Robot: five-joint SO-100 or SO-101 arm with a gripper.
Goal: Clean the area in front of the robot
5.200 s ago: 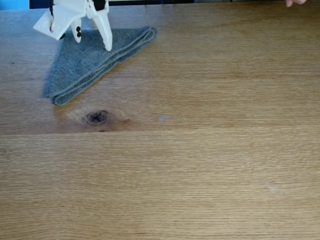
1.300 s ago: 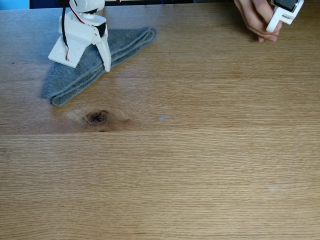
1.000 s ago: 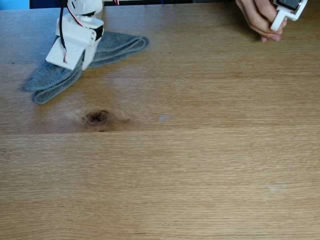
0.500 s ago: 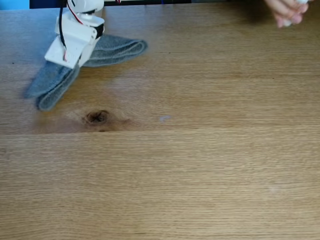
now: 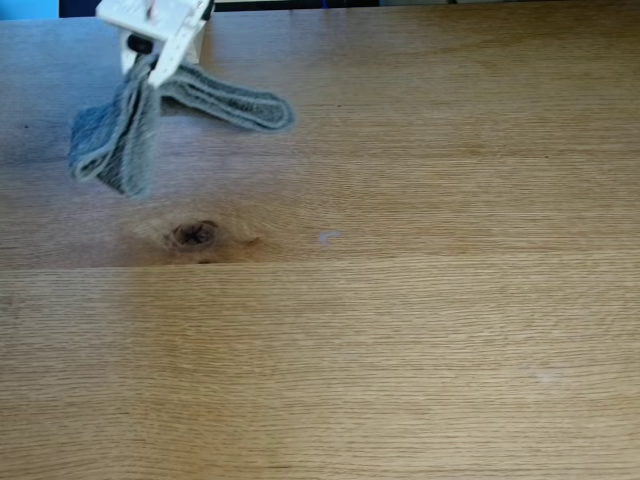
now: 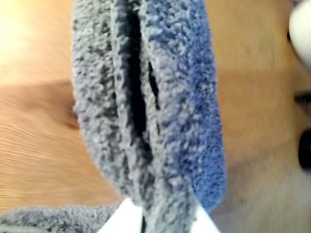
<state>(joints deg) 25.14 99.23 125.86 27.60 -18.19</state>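
- The white plastic gripper [image 5: 150, 62] is clamped on the grey folded terry cloth [image 5: 118, 140], one end hanging, at the far-left corner in the fixed view.
- The light-brown oak tabletop [image 5: 400, 330] appears unwiped: the pale smudge [image 5: 329, 237] remains beside the dark knot [image 5: 193, 234].

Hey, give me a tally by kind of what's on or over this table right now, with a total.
Grey cloth: 1, held in the pincer, one end lifted
Robot arm: 1
Dark knot in the tabletop: 1
Pale smudge: 1
Total: 4
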